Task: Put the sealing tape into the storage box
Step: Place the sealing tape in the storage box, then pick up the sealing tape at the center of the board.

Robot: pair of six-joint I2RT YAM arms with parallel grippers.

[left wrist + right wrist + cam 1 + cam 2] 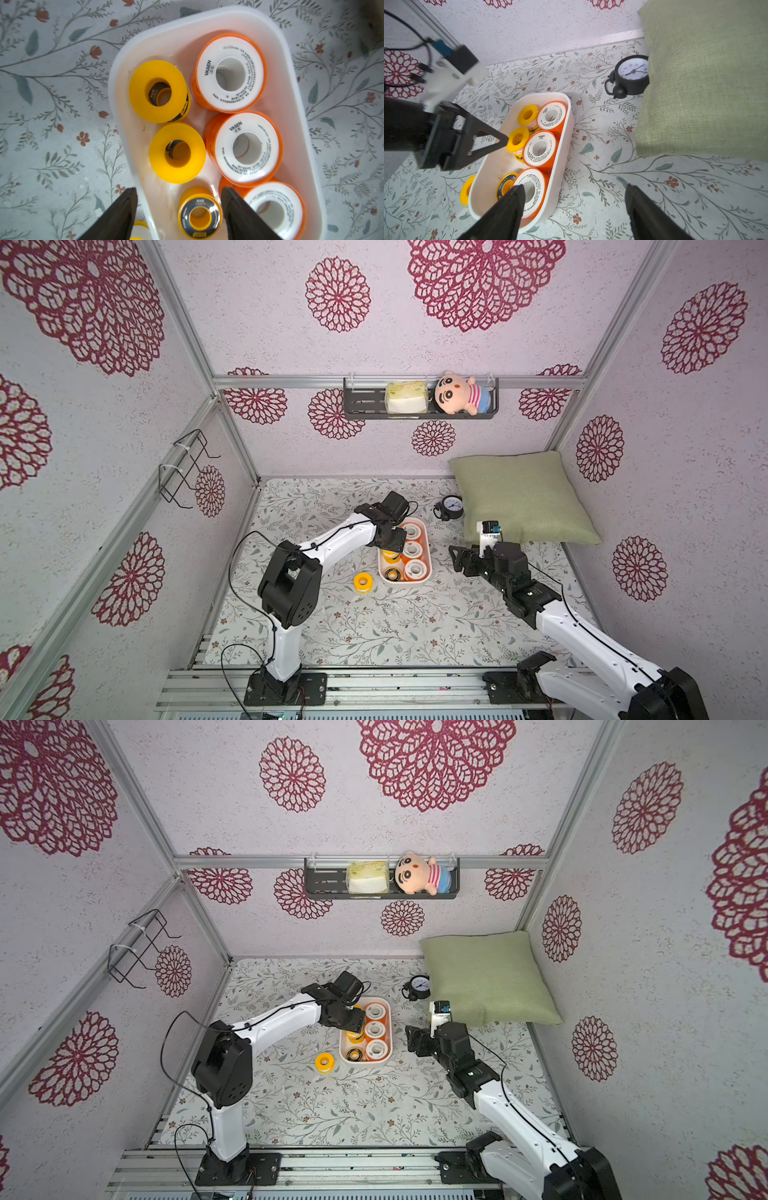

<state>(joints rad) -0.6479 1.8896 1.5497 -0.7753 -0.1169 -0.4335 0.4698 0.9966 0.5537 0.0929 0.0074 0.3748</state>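
The left gripper point(178, 190) hangs over the storage box point(187, 29), jaws spread and pinching nothing. A black-faced sealing tape spool point(200, 214) lies in the box between its fingertips, apart from both. Three orange-rimmed spools point(229, 72) and two all-yellow spools point(177, 152) share the box. One yellow spool point(363, 583) lies just outside it. The right gripper point(574, 188) hovers beside the box, jaws spread and empty.

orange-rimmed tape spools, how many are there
3, all in the storage box, in a row along one long wall: far spool, middle spool, near spool. More may be hidden underneath.
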